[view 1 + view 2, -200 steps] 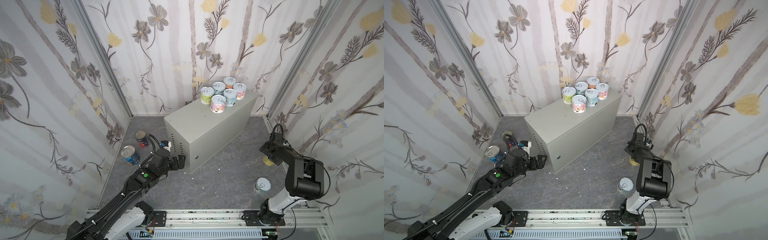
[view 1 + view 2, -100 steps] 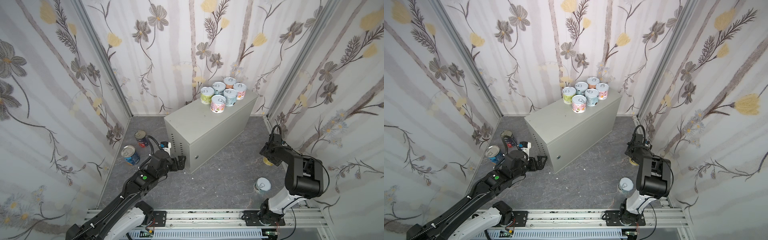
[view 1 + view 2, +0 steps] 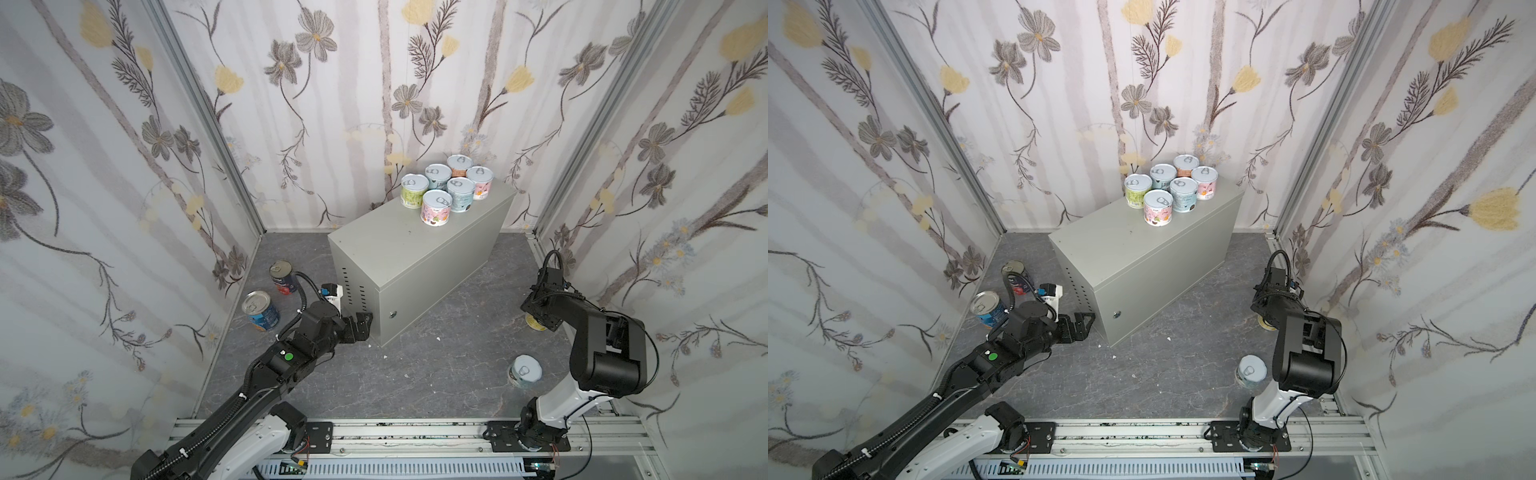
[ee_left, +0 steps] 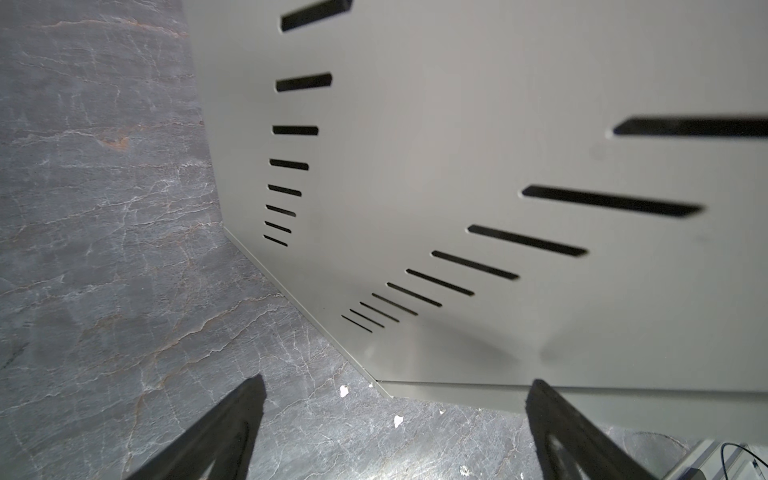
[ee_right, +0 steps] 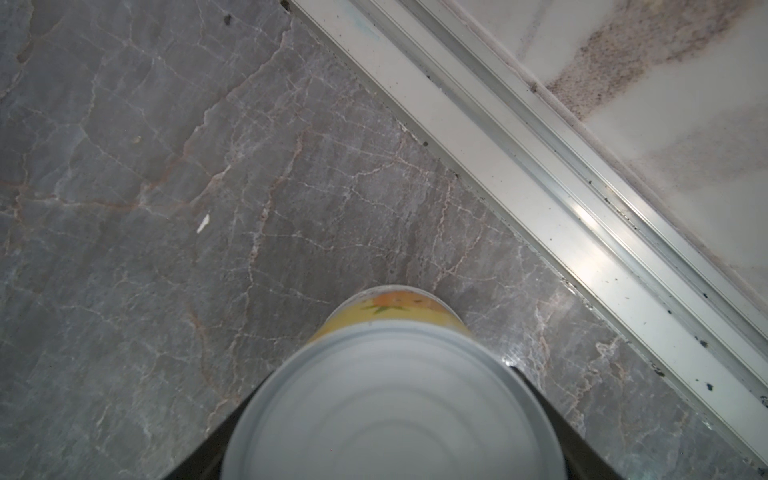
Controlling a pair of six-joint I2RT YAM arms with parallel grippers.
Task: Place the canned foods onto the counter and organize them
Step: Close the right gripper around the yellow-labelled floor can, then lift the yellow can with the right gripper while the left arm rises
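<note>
Counter (image 3: pixel 407 257): centre of both top views, on the dark marbled floor (image 3: pixel 415 374), vented end toward the lower left.
Cans on top: six short cans (image 3: pixel 460 189) bunched and touching at the counter's far right end, upper right of centre.
Left gripper (image 3: pixel 361 326): left of centre, low beside the counter's vented end, spread wide and holding nothing. In the left wrist view, both dark fingers (image 4: pixel 232 419) well apart in front of the slotted panel.
Right gripper (image 3: pixel 536 318): right side of the floor, closed onto the yellow can (image 5: pixel 390 309). In the right wrist view, fingers (image 5: pixel 548 419) pressed against both sides below its white lid.
Yellow can: upright on the floor near the right wall's metal rail (image 5: pixel 540 174), mostly hidden under the gripper in both top views.
Pale blue can (image 3: pixel 524 371): upright on the floor at lower right, just beside the right arm.
Tall cans: blue can (image 3: pixel 259 309) and navy-red can (image 3: pixel 284 276) upright on the floor at left, near the wall.
</note>
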